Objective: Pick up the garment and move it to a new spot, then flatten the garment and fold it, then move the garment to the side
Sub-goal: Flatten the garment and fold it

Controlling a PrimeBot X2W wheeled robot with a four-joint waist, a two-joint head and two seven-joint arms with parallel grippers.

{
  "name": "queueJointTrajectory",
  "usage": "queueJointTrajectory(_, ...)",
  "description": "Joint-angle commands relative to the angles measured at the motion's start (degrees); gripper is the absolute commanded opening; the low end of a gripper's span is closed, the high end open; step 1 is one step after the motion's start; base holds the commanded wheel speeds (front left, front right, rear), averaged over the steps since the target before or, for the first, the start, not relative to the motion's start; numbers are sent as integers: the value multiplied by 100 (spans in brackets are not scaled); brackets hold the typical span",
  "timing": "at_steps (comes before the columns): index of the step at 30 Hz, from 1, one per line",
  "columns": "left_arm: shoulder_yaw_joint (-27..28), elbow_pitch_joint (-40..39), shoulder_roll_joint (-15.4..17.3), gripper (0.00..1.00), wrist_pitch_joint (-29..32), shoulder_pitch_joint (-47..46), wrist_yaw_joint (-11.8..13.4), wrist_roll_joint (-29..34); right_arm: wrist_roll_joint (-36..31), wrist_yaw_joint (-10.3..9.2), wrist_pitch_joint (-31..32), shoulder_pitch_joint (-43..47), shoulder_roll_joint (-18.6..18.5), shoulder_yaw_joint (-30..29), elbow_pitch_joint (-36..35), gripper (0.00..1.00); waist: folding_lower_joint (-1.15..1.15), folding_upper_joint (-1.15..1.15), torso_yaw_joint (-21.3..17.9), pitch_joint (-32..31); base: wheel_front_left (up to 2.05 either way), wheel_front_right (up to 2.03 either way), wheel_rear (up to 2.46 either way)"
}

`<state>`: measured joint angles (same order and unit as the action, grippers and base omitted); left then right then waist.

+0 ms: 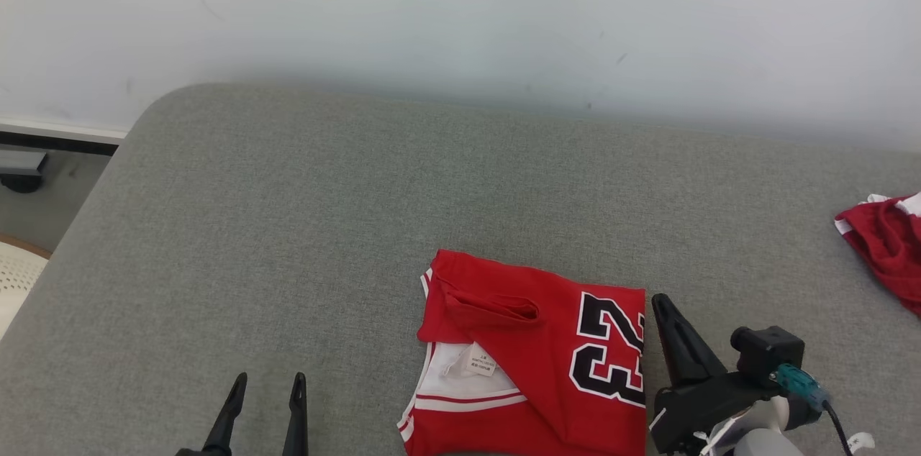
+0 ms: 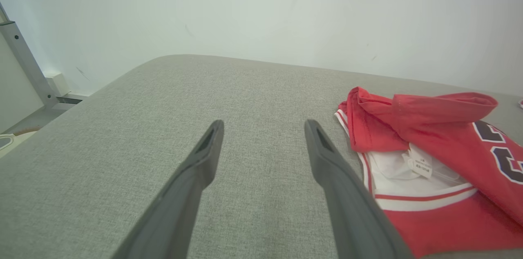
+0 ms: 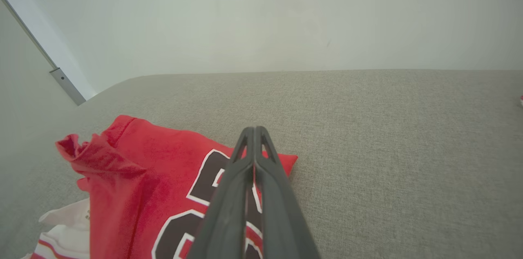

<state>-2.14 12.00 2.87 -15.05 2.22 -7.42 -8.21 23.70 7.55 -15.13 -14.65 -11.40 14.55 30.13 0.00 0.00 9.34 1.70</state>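
A red jersey lies folded on the gray cushion, near its front edge. Black, white-edged digits reading "23" show on its right half. A small white tag sits at the white-lined collar, its print too small to read. The right gripper, fingers pressed together and pinching nothing, is just beside the jersey's right edge. The left gripper, fingers spread, hovers over bare cushion left of the jersey. Another red garment lies far right.
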Motion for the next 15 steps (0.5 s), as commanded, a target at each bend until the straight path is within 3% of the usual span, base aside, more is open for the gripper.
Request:
queueJointTrajectory(1, -23, -6, 1, 100, -12, -34, -10, 42, -74, -12, 3, -61, 43, 58, 72, 0, 0, 0, 32, 14, 0, 0, 0)
queueJointTrajectory(15, -233, 96, 2, 100, -12, -181, -3, -5, -155, -13, 2, -857, 178, 732, 1598, 0, 0, 0, 440, 76, 0, 0, 0)
